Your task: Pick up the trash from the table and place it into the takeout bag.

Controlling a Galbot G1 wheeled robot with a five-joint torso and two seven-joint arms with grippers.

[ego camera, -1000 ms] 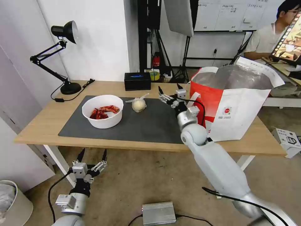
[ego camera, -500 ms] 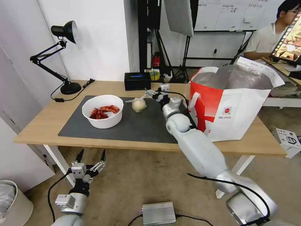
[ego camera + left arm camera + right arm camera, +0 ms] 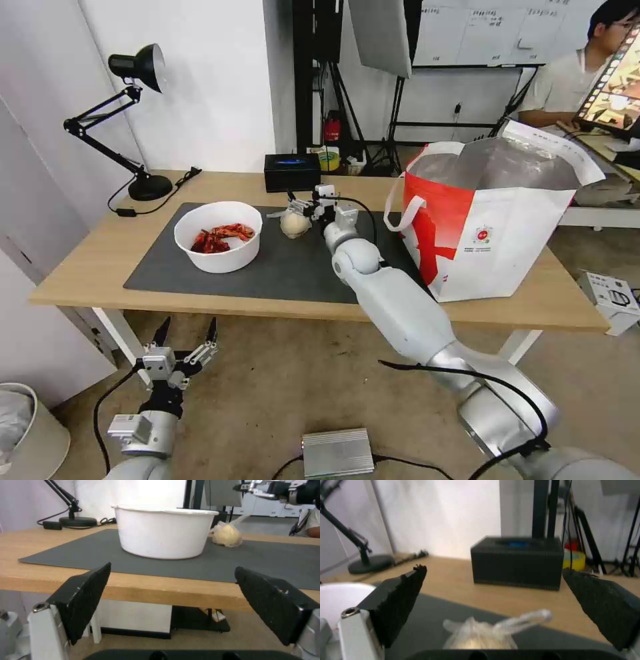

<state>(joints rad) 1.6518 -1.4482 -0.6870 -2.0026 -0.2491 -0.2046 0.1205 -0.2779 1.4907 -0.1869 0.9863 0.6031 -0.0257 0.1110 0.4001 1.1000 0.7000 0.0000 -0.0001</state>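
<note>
A knotted clear bag around a pale ball [image 3: 295, 223] lies on the dark grey mat [image 3: 300, 267] of the table [image 3: 87, 260]. My right gripper [image 3: 305, 203] hovers open just above and behind it; in the right wrist view the knotted bag [image 3: 480, 637] sits low between the spread fingers [image 3: 403, 597]. To its left on the mat stands the white bowl of red scraps [image 3: 219, 235]. The takeout bag [image 3: 493, 220] stands open at the table's right end. My left gripper [image 3: 185, 339] hangs open in front of the table's front edge, facing the bowl [image 3: 165, 531] and the knotted bag [image 3: 227, 534].
A black tissue box [image 3: 292, 172] stands behind the mat, close behind the knotted bag. A black desk lamp [image 3: 150, 187] sits at the back left with its cable on the wood. A silver box [image 3: 337, 452] lies on the floor.
My right arm has swung left from beside the takeout bag to just over the knotted bag, gripper still open. My left gripper has barely moved in front of the table.
</note>
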